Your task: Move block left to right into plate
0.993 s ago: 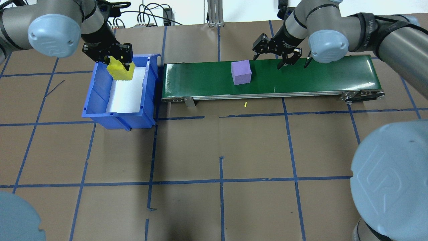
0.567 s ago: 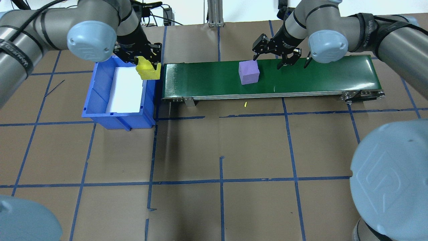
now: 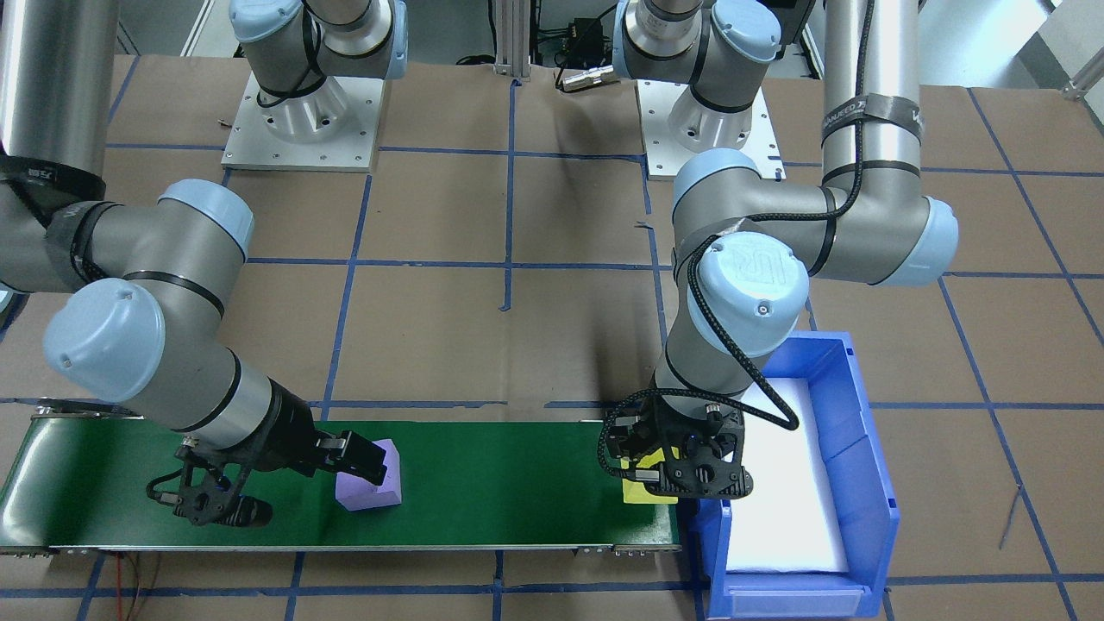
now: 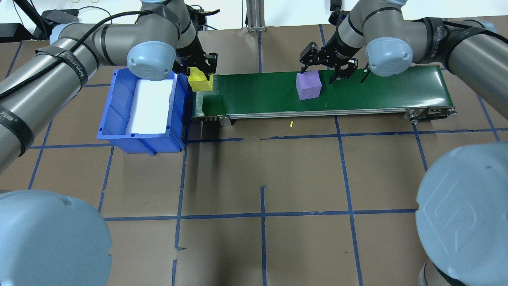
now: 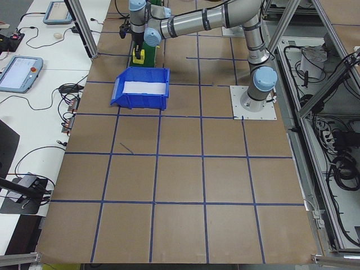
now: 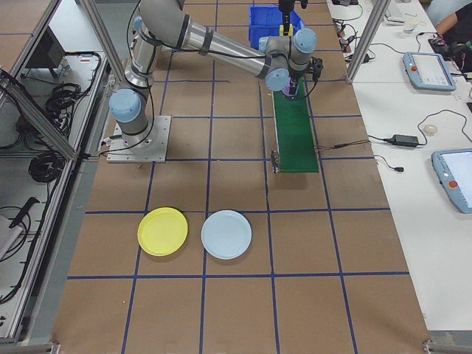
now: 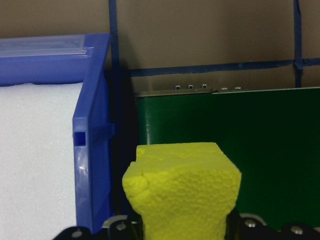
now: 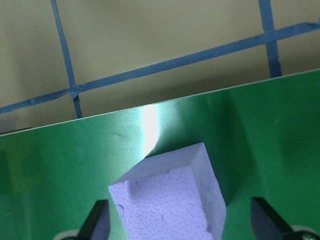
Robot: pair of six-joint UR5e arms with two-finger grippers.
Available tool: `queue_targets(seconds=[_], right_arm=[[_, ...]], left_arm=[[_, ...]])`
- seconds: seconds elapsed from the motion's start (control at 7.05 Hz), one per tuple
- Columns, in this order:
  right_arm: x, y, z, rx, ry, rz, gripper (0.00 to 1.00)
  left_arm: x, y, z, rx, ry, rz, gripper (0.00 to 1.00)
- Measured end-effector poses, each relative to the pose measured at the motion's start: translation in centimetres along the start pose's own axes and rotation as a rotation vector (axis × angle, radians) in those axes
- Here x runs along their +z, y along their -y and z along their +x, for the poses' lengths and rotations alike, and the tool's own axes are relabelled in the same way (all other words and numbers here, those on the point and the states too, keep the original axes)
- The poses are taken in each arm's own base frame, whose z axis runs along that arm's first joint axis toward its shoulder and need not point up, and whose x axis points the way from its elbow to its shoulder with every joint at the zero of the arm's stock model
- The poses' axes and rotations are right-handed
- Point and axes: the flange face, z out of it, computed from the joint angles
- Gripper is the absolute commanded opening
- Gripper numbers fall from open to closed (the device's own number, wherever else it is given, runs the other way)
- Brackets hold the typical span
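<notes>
A yellow foam block (image 4: 199, 82) hangs over the left end of the green conveyor belt (image 4: 377, 91), with my left gripper (image 4: 200, 74) shut on it. In the left wrist view the yellow block (image 7: 182, 190) fills the lower middle, just past the bin wall. A purple block (image 4: 308, 85) rests on the belt. My right gripper (image 4: 315, 77) stands open over it. In the right wrist view the purple block (image 8: 170, 200) lies between the fingers (image 8: 97, 225), apart from both. A yellow plate (image 6: 162, 231) and a light blue plate (image 6: 226, 234) lie far off on the table.
A blue bin (image 4: 119, 119) with a white foam lining stands right against the belt's left end. A small yellow scrap (image 4: 291, 124) lies on the table in front of the belt. Brown paper with a blue tape grid covers the table.
My left gripper carried the yellow block rightward, from over the bin to over the belt's left end. The purple block travelled right along the belt, toward the right gripper.
</notes>
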Motion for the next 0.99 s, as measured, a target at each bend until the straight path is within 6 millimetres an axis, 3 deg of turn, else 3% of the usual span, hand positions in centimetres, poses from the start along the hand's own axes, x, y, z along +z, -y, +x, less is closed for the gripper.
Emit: queue_targets(seconds=[0.14, 0.28, 0.43, 0.57, 0.71, 0.85, 0.99], right_arm=[[0.3, -0.1, 0.1, -0.003, -0.003, -0.003, 1.00], [0.9, -0.3, 0.5, -0.006, -0.010, -0.009, 0.69], [1.9, -0.7, 1.1, -0.044, -0.033, -0.009, 0.35], [2.8, -1.0, 2.4, -0.150, -0.107, 0.004, 0.33], [2.3, -0.7, 3.2, -0.246, -0.196, 0.024, 0.32], [0.7, 0.1, 3.7, -0.332, -0.262, 0.049, 0.33], [-2.1, 1.2, 6.0, -0.426, -0.331, 0.064, 0.33]], left_arm=[[1.0, 0.0, 0.0, -0.012, 0.000, -0.012, 0.84], [1.6, 0.0, 0.1, -0.018, -0.005, -0.011, 0.97], [1.9, 0.1, 0.2, -0.022, -0.015, 0.005, 1.00], [1.3, 0.1, 0.3, -0.023, -0.024, 0.023, 1.00], [-0.7, -0.3, 0.3, -0.023, -0.026, 0.040, 1.00], [-4.0, -1.4, 0.2, -0.020, -0.023, 0.042, 1.00], [-7.7, -3.0, -0.5, -0.024, -0.012, 0.024, 1.00]])
